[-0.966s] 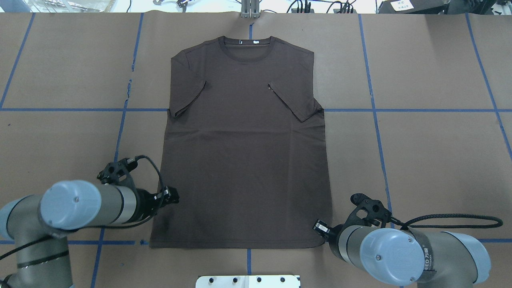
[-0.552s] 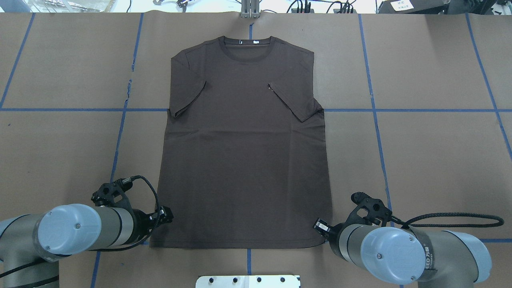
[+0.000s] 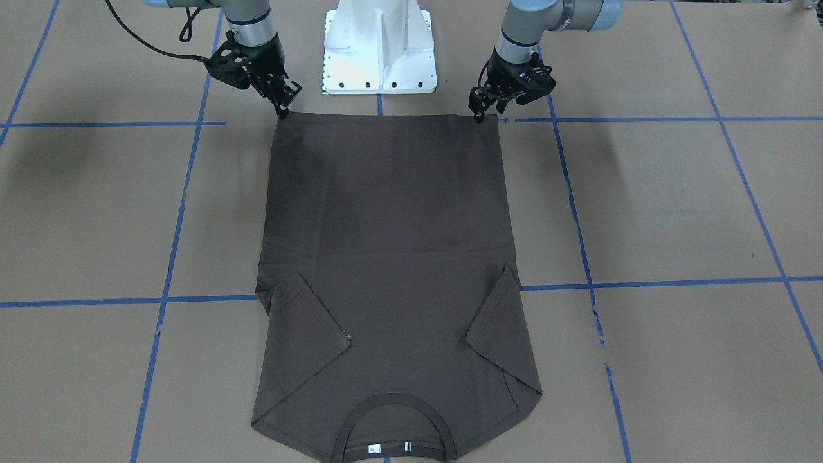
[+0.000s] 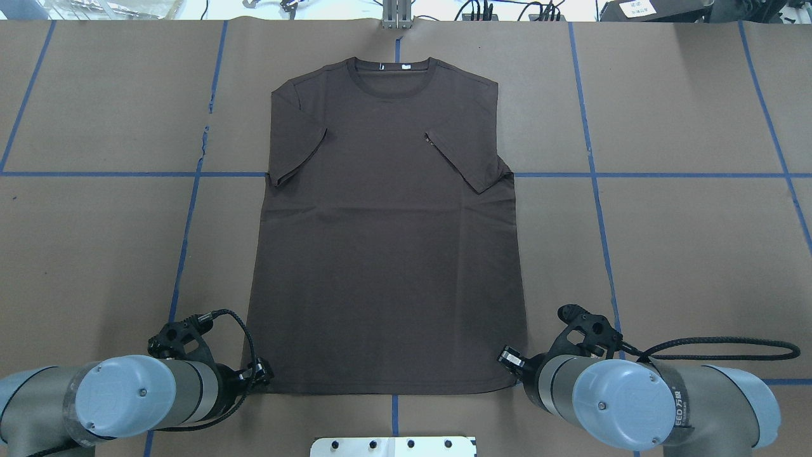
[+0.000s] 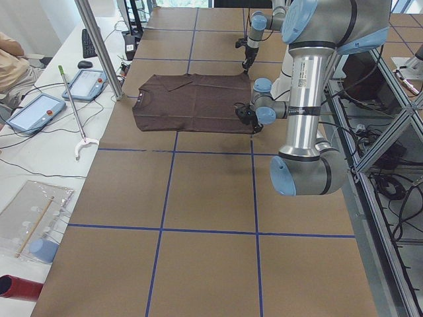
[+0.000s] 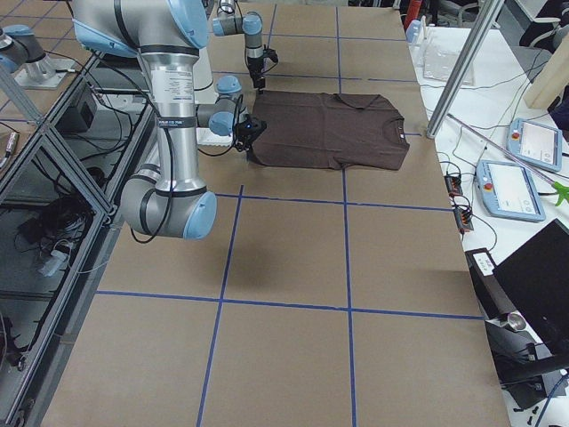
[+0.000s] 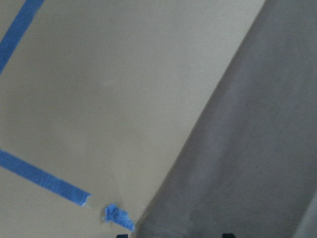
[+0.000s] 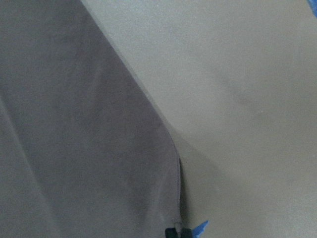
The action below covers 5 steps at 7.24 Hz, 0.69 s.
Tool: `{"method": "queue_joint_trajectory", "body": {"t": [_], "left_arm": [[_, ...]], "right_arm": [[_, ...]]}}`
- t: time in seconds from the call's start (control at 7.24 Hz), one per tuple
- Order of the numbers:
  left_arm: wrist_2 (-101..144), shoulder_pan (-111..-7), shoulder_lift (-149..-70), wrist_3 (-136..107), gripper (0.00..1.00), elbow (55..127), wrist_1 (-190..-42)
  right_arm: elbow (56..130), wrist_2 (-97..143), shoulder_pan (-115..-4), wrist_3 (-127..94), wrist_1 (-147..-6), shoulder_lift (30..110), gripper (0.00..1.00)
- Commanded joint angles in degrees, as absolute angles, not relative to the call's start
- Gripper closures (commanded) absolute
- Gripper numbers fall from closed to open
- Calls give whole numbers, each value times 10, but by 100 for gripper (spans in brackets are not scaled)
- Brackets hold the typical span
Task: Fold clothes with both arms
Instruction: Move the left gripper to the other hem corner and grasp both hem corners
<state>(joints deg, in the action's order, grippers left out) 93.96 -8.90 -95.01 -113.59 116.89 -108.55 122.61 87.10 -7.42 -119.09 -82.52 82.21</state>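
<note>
The left arm (image 4: 127,397) has drawn back along the dark brown T-shirt (image 4: 387,241) since a second ago. Its left gripper (image 4: 263,374) is now at the near hem corner rather than partway up the side seam. Its jaws stand apart, with the corner between them. The right gripper (image 4: 507,362) stays at the opposite hem corner, and its jaws are pinched together on the cloth there. The T-shirt lies flat in the middle of the desk (image 4: 685,254), collar away from the robot, with both sleeves folded in over the chest.
</note>
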Motion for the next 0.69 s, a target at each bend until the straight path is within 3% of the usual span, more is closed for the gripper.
{"method": "queue_joint_trajectory", "body": {"t": [0.0, 0.14, 0.28, 0.55], "left_arm": [[940, -87, -950, -1138, 39, 1168, -1085], [940, -88, -949, -1139, 66, 1169, -1084], [940, -88, -947, -1138, 100, 1168, -1084], [940, -91, -947, -1139, 100, 1175, -1084]], "right_arm": [[1226, 871, -75, -1191, -825, 823, 100], [1226, 871, -75, -1191, -825, 822, 100], [1226, 871, -76, -1192, -824, 823, 100], [1226, 871, -76, -1191, -824, 822, 100]]}}
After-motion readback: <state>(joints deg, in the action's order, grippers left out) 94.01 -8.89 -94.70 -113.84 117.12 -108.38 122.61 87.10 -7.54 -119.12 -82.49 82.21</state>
